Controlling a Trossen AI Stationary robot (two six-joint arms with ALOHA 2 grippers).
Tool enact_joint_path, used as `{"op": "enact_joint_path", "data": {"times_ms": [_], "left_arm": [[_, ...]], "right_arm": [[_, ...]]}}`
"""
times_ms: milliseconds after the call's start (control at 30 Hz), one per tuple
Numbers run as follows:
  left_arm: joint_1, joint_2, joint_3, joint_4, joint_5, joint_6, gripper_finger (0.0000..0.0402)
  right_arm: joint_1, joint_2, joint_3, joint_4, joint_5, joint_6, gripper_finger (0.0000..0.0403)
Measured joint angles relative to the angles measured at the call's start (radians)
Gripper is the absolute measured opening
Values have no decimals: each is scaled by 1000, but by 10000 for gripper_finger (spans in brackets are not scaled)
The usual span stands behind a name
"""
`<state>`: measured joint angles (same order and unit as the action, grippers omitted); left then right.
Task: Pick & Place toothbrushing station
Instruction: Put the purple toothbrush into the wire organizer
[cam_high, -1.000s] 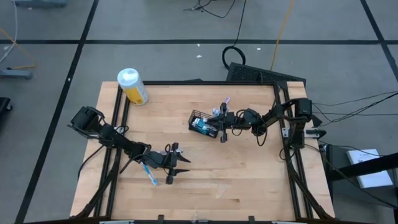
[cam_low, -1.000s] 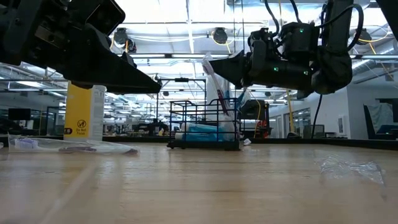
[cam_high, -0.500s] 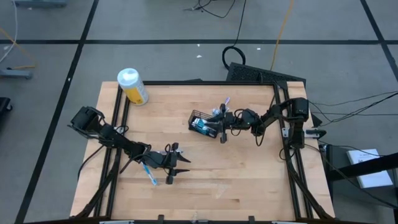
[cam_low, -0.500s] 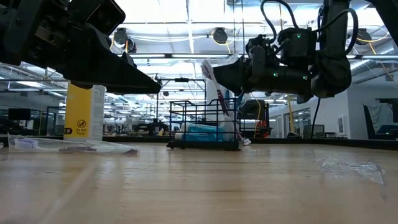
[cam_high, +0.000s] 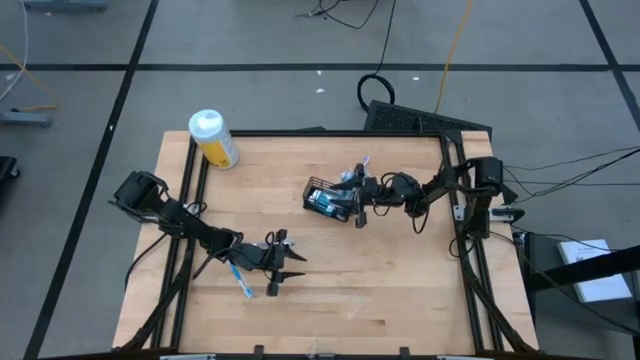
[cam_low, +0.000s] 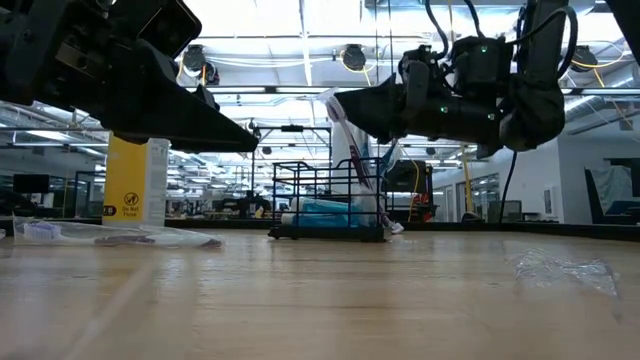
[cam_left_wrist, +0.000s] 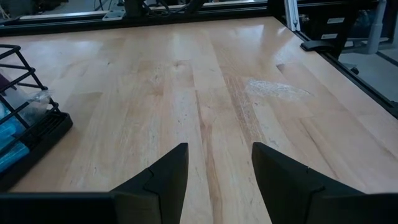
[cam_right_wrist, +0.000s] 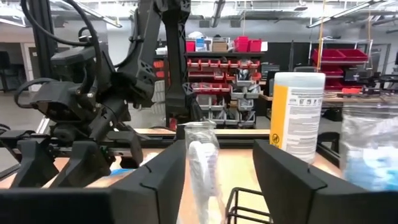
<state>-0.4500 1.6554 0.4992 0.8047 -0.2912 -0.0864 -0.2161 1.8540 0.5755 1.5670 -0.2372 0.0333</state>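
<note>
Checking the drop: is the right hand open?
Open: right hand fingers stand apart around the wrapped toothbrush, above the basket.

The toothbrushing station is a small black wire-mesh basket (cam_high: 327, 200) standing upright on the wooden surface (cam_high: 400, 280), a little toward its far right part; teal tubes (cam_low: 325, 211) lie low inside it; a wrapped white toothbrush (cam_low: 340, 135) stands tilted at the basket's right end, its top rising above the rim. Another white-and-blue toothbrush (cam_high: 240, 279) lies flat on the surface well apart from the basket, near the front left.
</note>
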Motion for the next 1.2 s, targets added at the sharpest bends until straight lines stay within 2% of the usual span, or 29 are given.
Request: {"op": "enact_joint_path", "data": {"times_ms": [400,567,667,800,867,1067,1200], "left_arm": [[0,0,0,-1,0,0,182],[0,0,0,-3,0,0,182],[0,0,0,-3,0,0,182],[0,0,0,-10,0,0,182],[0,0,0,-10,0,0,182],[0,0,0,-18,-4,1,182],[2,0,0,-17,-7,1,182]], "right_arm": [[40,-6,0,1,1,-49,184],[80,-48,0,-4,27,-116,180],[98,-100,0,-72,66,-166,178],[129,-174,0,-197,105,-204,175],[155,-230,0,-281,170,-221,175],[252,-441,1,-715,403,-307,175],[298,-582,1,-986,474,-228,175]]}}
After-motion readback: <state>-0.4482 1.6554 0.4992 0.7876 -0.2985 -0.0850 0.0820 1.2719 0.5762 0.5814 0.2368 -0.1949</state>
